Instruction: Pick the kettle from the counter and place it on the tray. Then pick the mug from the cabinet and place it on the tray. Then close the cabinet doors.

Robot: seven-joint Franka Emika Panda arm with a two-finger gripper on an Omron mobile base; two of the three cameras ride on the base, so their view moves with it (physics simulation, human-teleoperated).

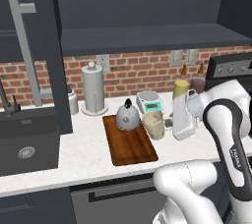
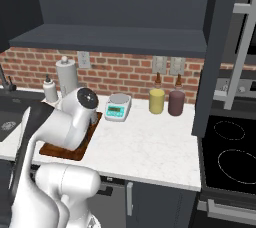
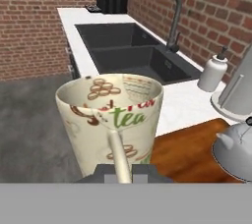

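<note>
My gripper point(image 3: 123, 172) is shut on the loop handle of the cream mug point(image 3: 110, 120), which stands upright with "tea" printed on its side. In the left base view the mug point(image 1: 153, 125) is at the right edge of the brown wooden tray point(image 1: 129, 145); whether it touches the board I cannot tell. The silver kettle point(image 1: 127, 116) stands on the tray's far end, just left of the mug, and shows in the hand view as the kettle point(image 3: 236, 150) on the tray point(image 3: 189, 152). Both cabinet doors point(image 1: 51, 46) point(image 2: 220, 57) hang open above the counter point(image 1: 83, 154).
A paper-towel holder point(image 1: 93, 90), a soap bottle point(image 1: 73, 101) and a dark sink point(image 1: 27, 142) with faucet point(image 3: 172, 12) lie left of the tray. A scale point(image 2: 118, 107), a yellow canister point(image 2: 156, 101) and a maroon canister point(image 2: 176, 103) stand at the back. A stove point(image 2: 230, 154) is on the right.
</note>
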